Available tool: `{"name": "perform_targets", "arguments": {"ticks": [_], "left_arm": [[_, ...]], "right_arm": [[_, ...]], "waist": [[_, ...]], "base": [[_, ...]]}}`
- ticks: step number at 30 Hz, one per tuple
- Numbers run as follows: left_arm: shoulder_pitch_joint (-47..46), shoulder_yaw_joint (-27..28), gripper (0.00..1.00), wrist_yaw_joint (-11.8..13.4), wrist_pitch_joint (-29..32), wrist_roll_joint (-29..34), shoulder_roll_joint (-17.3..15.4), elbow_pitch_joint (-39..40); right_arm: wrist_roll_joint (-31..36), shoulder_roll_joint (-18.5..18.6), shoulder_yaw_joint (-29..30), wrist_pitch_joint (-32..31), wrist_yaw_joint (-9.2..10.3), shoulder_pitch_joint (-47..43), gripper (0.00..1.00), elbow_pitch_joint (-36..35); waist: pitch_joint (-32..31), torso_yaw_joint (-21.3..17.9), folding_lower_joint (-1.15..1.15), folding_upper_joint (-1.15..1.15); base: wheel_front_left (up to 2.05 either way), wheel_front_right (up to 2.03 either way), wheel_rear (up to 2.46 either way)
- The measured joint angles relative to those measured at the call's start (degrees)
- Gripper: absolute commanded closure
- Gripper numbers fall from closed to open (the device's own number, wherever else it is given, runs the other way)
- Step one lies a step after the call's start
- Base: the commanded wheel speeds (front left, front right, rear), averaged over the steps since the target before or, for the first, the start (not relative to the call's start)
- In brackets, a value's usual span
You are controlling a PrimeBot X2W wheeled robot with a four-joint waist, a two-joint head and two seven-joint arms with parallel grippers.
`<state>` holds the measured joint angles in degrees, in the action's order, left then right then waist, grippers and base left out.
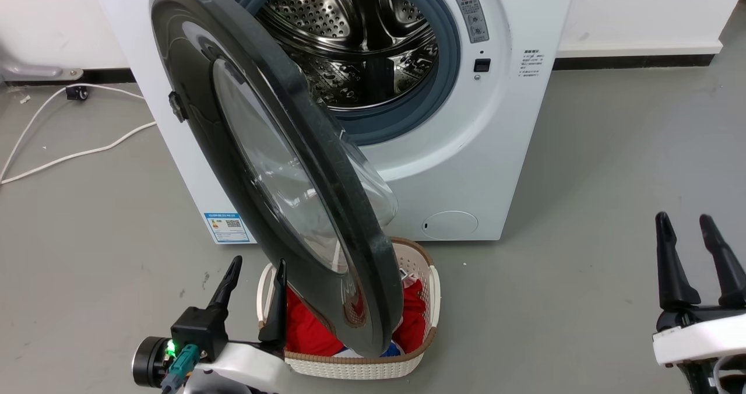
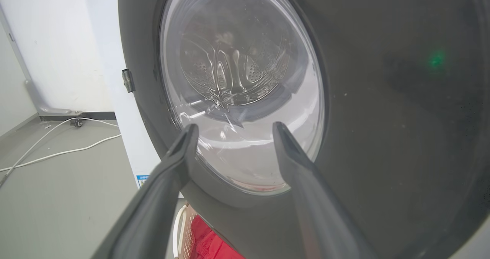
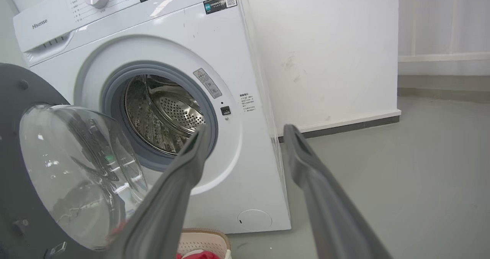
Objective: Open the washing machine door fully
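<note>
The door (image 1: 274, 166) stands swung well out from the washing machine (image 1: 466, 149), hinged at the machine's left and roughly edge-on to the head camera, its glass bowl bulging back toward the opening. The steel drum (image 1: 349, 38) and grey gasket (image 1: 449, 62) lie partly exposed behind it. The door's lower rim hangs over a cream basket (image 1: 361, 368) holding red laundry (image 1: 303, 330), which sits on the floor (image 1: 583, 207) in front of the machine.

The left gripper (image 1: 259, 263) is released, fingers spread, just beside the door's outer face and low by the basket; its nearer finger may touch the rim, but the angle is too poor to say. The right gripper (image 1: 683, 218) is also spread and holds nothing, well apart to the right over bare floor. A white cable (image 1: 58, 149) trails across the floor left of the machine.
</note>
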<state>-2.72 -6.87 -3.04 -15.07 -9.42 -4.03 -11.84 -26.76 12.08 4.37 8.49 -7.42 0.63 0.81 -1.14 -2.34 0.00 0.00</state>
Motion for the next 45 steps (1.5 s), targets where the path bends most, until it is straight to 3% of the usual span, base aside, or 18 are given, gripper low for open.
{"name": "perform_targets", "arguments": {"ticks": [6,11,18,33,34,36,45], "left_arm": [[0.0,0.2,0.00,0.3,0.0,0.1,-0.1,0.2],[-0.2,0.3,0.00,0.2,0.0,0.3,-0.4,0.3],[-0.6,0.2,0.00,0.2,0.0,0.6,-0.4,0.1],[-0.8,0.5,0.01,0.2,0.0,0.3,-0.5,-1.1],[-0.8,0.5,0.48,0.2,0.0,0.2,-0.5,-1.4],[-0.8,0.5,1.00,0.2,0.0,0.0,-0.5,-1.7],[-1.3,1.0,1.00,1.0,0.0,-0.3,-0.6,-0.6]], "right_arm": [[11.2,-2.3,0.6,-2.1,-0.07,-0.4,0.00,-4.7],[16.3,-4.1,-1.2,-4.7,-0.07,-3.5,0.00,-5.3],[16.6,-5.8,-1.6,-5.1,-0.07,-5.4,0.00,-3.4],[17.0,-5.6,-2.3,-5.3,-0.07,-4.1,0.00,-1.9],[17.1,-5.6,-2.3,-5.3,-0.07,-4.0,0.00,-1.9],[17.5,-5.6,-2.3,-5.3,-0.07,-4.0,0.00,-1.9],[17.8,-5.8,-2.5,-5.2,-0.07,-3.9,0.00,-2.1]], "waist": [[0.1,0.5,0.00,0.00],[0.4,1.3,0.00,0.00],[0.5,1.4,0.00,0.00],[0.8,0.8,0.01,0.00],[0.8,0.8,0.01,0.00],[0.8,0.7,0.01,0.00],[0.8,0.8,0.01,0.00]], "base": [[0.00,0.00,0.00],[0.00,0.00,0.00],[0.00,0.00,0.00],[0.00,0.00,0.00],[0.00,0.00,0.00],[0.00,0.00,0.00],[0.00,0.00,0.00]]}}
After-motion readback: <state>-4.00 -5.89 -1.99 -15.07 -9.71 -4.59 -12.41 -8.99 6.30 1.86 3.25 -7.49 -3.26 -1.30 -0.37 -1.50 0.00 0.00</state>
